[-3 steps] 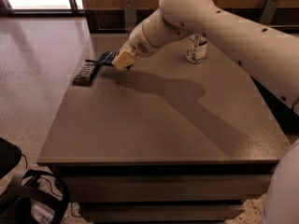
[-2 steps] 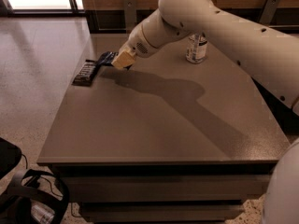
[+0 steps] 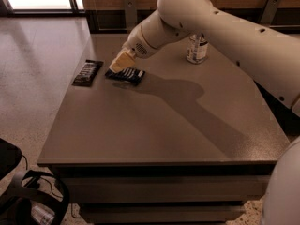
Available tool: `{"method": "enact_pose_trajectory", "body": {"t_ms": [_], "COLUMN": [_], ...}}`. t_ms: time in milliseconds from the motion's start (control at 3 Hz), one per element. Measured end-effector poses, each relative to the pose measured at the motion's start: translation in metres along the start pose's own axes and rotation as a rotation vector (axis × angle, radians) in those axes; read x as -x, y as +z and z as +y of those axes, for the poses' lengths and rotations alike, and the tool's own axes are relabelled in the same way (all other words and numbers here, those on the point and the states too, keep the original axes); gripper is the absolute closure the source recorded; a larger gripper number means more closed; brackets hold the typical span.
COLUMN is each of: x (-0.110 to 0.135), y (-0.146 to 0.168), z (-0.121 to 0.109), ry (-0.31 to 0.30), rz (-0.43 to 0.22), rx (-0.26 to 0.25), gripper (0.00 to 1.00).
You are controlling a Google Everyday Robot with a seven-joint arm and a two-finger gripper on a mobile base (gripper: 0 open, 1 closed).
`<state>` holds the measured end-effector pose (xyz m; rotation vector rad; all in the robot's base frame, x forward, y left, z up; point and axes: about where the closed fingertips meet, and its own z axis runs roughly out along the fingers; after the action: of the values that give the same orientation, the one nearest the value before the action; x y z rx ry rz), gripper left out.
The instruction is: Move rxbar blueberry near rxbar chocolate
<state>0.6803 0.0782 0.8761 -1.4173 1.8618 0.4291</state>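
The rxbar blueberry [image 3: 126, 74], a dark blue wrapper with white lettering, lies flat on the table's far left part. The rxbar chocolate [image 3: 87, 72], in a black wrapper, lies a short way to its left, with a small gap between them. My gripper [image 3: 120, 62], with yellowish tips, sits just above the left end of the blueberry bar. I cannot tell whether it touches the bar. The white arm reaches in from the upper right.
A small white bottle [image 3: 197, 48] stands at the back of the grey table [image 3: 159, 125], behind the arm. The arm's shadow crosses the table's middle. Black gear [image 3: 28, 200] lies on the floor at the lower left, below the table's front edge.
The blueberry bar stuck out to the left of the gripper before, above the chocolate bar. It now lies flat on the table under the gripper, right of the chocolate bar. The gripper has barely moved.
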Motion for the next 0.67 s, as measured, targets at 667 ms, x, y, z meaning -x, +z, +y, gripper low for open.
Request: {"method": "enact_pose_trajectory", "body": {"t_ms": [667], "x": [0.0002], "y": [0.0012], "z": [0.0009], "ry": [-0.001], "rz": [0.000], "rx": [0.002], "gripper": [0.00]}}
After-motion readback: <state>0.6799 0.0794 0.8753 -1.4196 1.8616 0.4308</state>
